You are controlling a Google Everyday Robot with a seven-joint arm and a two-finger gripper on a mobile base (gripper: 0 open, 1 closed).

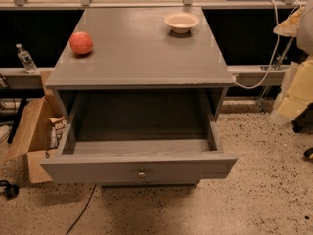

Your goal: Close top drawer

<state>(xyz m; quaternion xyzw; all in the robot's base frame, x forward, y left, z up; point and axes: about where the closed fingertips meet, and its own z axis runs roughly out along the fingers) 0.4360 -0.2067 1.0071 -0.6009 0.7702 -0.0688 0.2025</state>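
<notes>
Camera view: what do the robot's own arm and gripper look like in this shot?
Only a strip shows at the right edge. At the top is a rounded grey-white arm link. Below it are pale cream-yellow blocky parts, probably the gripper, beside the cabinet's right side. No markings, lettering or cables can be made out on them.

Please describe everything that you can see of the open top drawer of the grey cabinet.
The wide grey-painted wooden top drawer is pulled far out of the grey cabinet, level and straight. Its flat plain front carries one small round brass knob at the centre. Inside the deep box only the grey floor and side walls show. Nothing touches it; the end effector is in view at the right edge.
</notes>
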